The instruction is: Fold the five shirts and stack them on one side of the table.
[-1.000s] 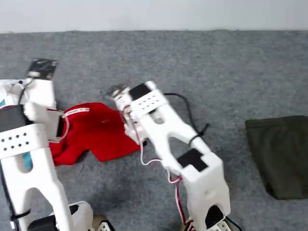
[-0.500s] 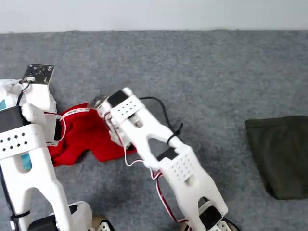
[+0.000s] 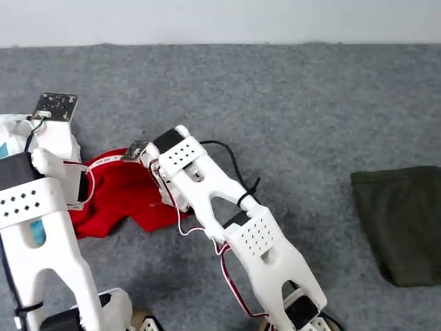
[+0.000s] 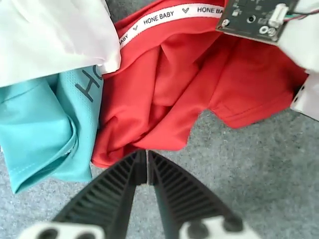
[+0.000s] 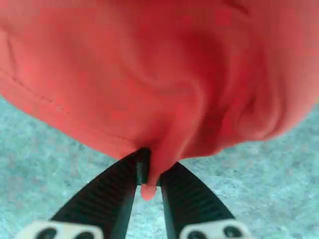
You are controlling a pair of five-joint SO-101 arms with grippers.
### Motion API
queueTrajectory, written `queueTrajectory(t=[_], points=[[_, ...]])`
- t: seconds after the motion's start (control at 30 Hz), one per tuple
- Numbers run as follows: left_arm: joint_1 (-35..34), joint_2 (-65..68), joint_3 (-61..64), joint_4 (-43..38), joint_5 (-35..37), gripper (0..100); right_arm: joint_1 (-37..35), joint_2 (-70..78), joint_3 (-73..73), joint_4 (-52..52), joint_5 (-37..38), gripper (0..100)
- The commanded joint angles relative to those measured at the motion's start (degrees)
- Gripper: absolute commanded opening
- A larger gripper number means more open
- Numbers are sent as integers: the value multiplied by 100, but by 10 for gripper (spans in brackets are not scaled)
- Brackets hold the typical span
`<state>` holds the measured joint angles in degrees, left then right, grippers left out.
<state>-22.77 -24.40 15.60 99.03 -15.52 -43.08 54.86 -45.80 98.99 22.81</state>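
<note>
A crumpled red shirt [image 3: 117, 196] lies on the grey table at the left, between the two arms. In the left wrist view the red shirt [image 4: 189, 84] spreads ahead of my left gripper [image 4: 147, 157], which is shut with its tips at the shirt's near hem. My right arm [image 3: 207, 186] stretches from the front across the shirt's right part. My right gripper [image 5: 148, 172] is shut on a fold of the red shirt [image 5: 159, 64], and a bit of cloth pokes out between its fingers. A folded dark green shirt [image 3: 403, 221] lies at the far right.
A teal shirt [image 4: 40, 129] and a white shirt [image 4: 50, 35] lie bunched against the red one on the left arm's side. The right arm's circuit board [image 4: 254, 17] hangs over the red shirt. Bare grey carpet [image 3: 310, 103] covers the middle and back of the table.
My right arm has swung left and lower onto the red shirt, covering its right part. The left arm shifted slightly a second ago and has kept still since.
</note>
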Motion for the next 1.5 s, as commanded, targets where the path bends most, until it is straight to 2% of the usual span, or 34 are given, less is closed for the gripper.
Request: queueTrajectory(t=[0.0,0.2,0.4,0.77,0.93,1.03,1.2,1.3,1.47], points=[[-35,9,-22,9,79,15,101,4,-79,251,105,9],[-35,9,-22,9,79,15,998,-163,-1266,391,35,9],[-35,9,-22,9,79,15,2044,-884,-2971,391,-422,9],[-26,9,-22,9,79,15,4084,-2281,-2040,391,-457,9],[-26,35,-13,9,79,15,4470,-2835,-1600,382,-466,9],[-26,35,-13,9,79,15,4391,-3143,-1618,374,-466,10],[-26,26,-13,9,79,15,3714,-3943,-1618,374,-448,10],[-26,26,-13,9,79,15,2932,-4523,-1618,365,-413,10],[-26,18,-13,9,79,15,998,-5534,-1618,303,-18,10]])
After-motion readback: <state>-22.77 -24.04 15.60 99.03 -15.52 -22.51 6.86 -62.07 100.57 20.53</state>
